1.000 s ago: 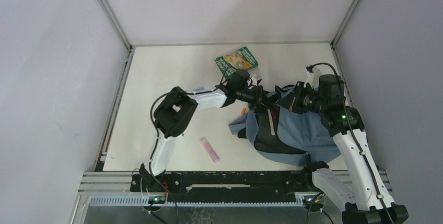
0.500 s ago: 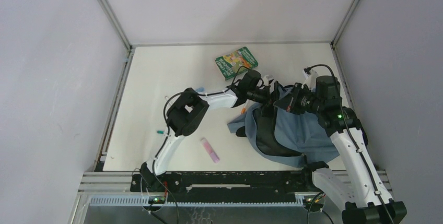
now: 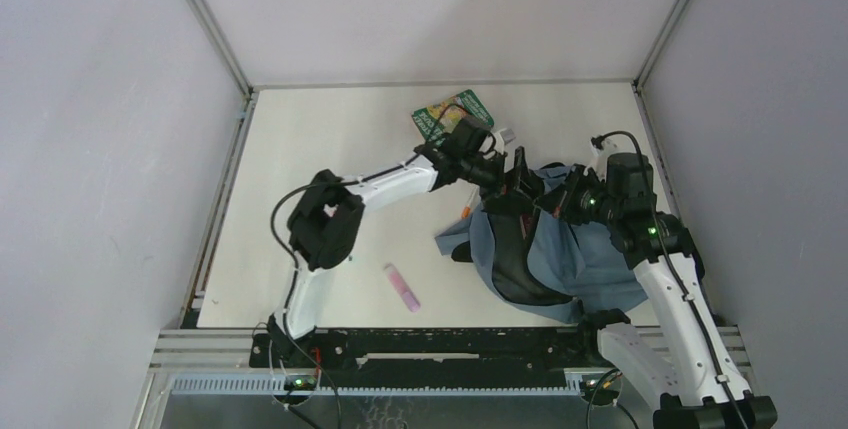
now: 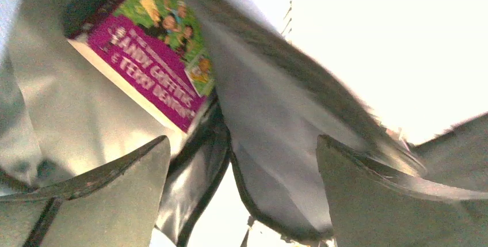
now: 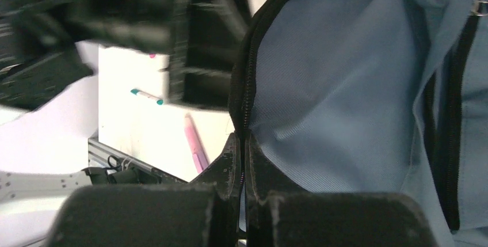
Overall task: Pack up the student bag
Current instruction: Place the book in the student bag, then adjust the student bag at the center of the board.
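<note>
Top view: left arm (image 3: 380,181) stretched far across white table (image 3: 320,169), left gripper (image 3: 512,177) at mouth of dusty-blue fabric backpack (image 3: 590,259), which lies on table's right half. Right arm (image 3: 680,289) bent, right gripper (image 3: 566,199) at backpack rim. Green paperback (image 3: 445,109) lies beyond.
Left wrist: fingers (image 4: 115,195) spread wide, nothing between them. Purple-green book (image 4: 151,57) inside grey lining.
Right wrist: fingers (image 5: 227,166) pressed together, pinching backpack's black zip edge (image 5: 244,103).

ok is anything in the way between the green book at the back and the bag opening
Only the left gripper: it sits, jaws open, at the mouth of the student bag, on the line from the green book. The right gripper pinches the zip rim, holding it open. Nothing else visible between.
</note>
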